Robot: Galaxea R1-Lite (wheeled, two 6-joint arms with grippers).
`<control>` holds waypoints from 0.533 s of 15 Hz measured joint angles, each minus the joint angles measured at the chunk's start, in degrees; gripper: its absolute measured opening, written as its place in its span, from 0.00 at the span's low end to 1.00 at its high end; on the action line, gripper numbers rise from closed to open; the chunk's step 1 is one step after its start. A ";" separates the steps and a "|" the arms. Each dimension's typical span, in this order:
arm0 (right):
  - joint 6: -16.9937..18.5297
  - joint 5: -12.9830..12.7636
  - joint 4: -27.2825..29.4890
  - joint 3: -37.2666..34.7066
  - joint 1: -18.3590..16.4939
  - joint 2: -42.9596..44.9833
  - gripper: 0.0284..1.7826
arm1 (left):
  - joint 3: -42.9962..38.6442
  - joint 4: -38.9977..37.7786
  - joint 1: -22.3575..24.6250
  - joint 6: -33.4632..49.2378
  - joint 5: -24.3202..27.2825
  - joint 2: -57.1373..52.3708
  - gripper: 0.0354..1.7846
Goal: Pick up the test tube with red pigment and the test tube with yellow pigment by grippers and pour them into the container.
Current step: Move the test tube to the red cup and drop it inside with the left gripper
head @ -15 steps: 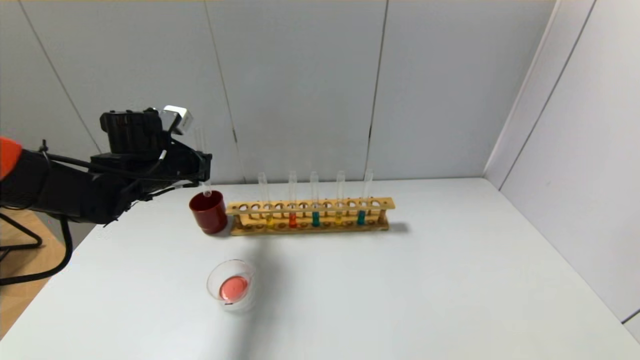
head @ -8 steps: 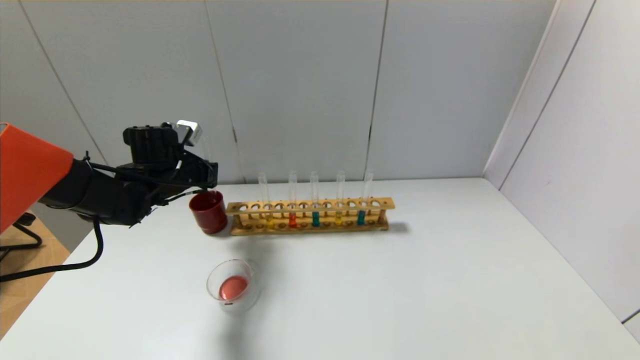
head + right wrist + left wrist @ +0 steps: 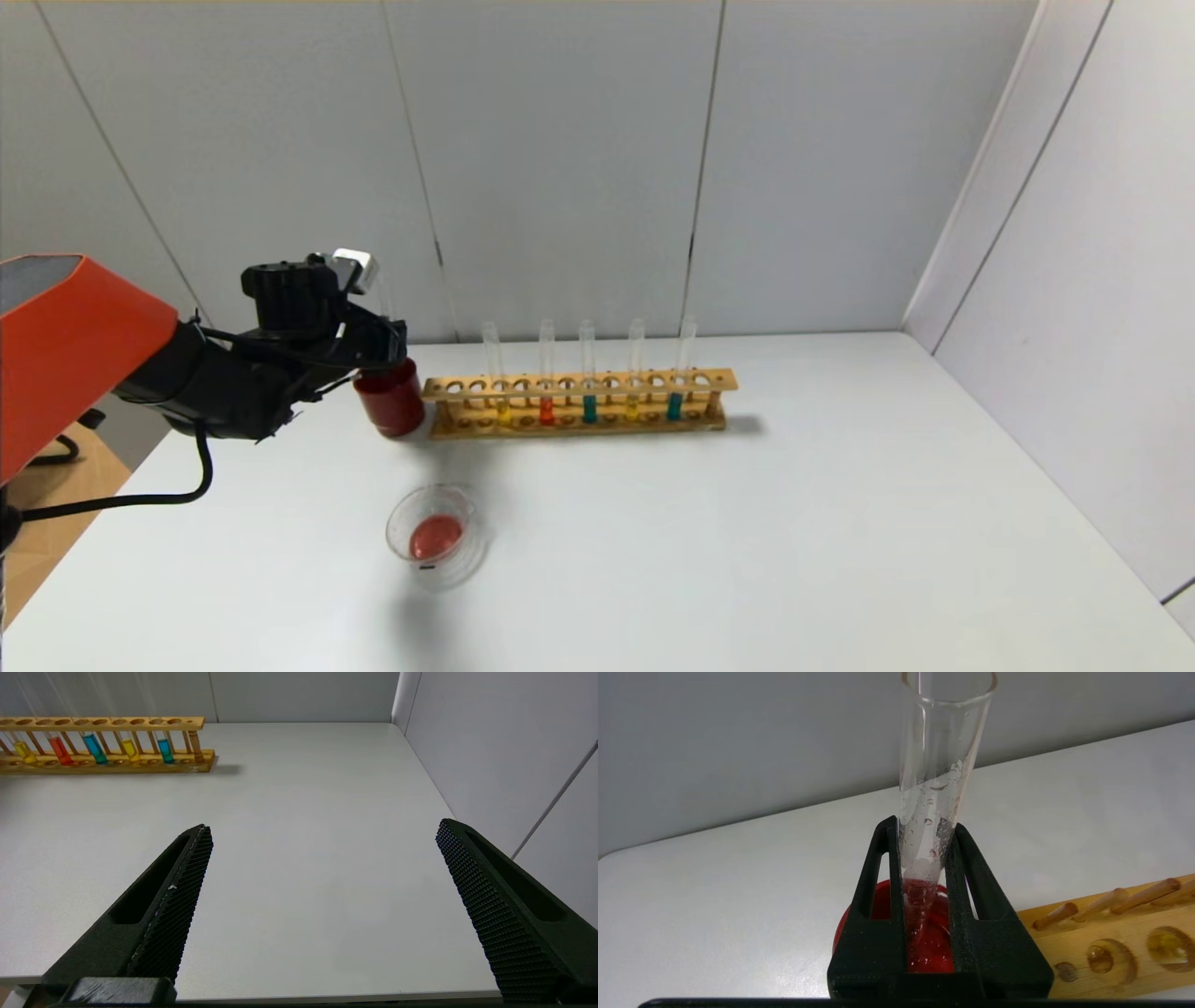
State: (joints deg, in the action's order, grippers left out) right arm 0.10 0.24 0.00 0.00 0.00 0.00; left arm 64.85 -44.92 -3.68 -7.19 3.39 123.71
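Observation:
My left gripper (image 3: 393,347) (image 3: 923,828) is shut on a clear test tube (image 3: 385,291) (image 3: 944,742). The tube is upright, wet with reddish droplets and holds no liquid. Its lower end sits inside the dark red cup (image 3: 393,407) (image 3: 934,952). The container (image 3: 471,553) stands nearer on the table with red liquid in it. A test tube with red pigment (image 3: 546,408) and two with yellow pigment (image 3: 503,409) (image 3: 632,405) stand in the wooden rack (image 3: 579,384). My right gripper (image 3: 322,828) is open and empty over the table's right part, out of the head view.
Two teal-liquid tubes (image 3: 589,407) (image 3: 674,405) also stand in the rack, which shows in the right wrist view (image 3: 103,721) and the left wrist view (image 3: 1111,947) too. The cup touches the rack's left end. Grey walls close the back and right.
My left gripper has moved down and slightly right with the tube, and the tube's lower end has sunk into the dark red cup. The right arm has not moved.

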 joint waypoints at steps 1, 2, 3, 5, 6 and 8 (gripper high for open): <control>0.00 0.00 0.00 0.00 0.00 0.00 0.98 | -0.59 -0.24 0.00 -0.16 -0.01 0.27 0.15; 0.00 -0.02 0.00 0.00 0.00 0.00 0.98 | -1.02 -0.83 -0.09 -0.18 0.00 0.57 0.15; 0.00 0.00 0.00 0.00 0.00 0.00 0.98 | -1.27 -1.96 -0.12 -0.18 0.02 0.93 0.15; 0.00 -0.02 0.00 0.00 0.00 0.00 0.98 | -2.07 -5.10 -0.11 -0.38 0.02 1.68 0.15; 0.00 0.00 0.00 0.00 0.00 0.00 0.98 | -2.73 -6.79 -0.11 -0.46 -0.01 2.01 0.15; 0.00 0.00 0.00 0.00 0.00 0.00 0.98 | -3.36 -7.83 -0.11 -0.49 -0.12 2.30 0.16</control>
State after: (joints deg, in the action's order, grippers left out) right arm 0.10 0.24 0.00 0.00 0.00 0.00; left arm 61.49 -52.75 -3.79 -7.68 3.27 126.01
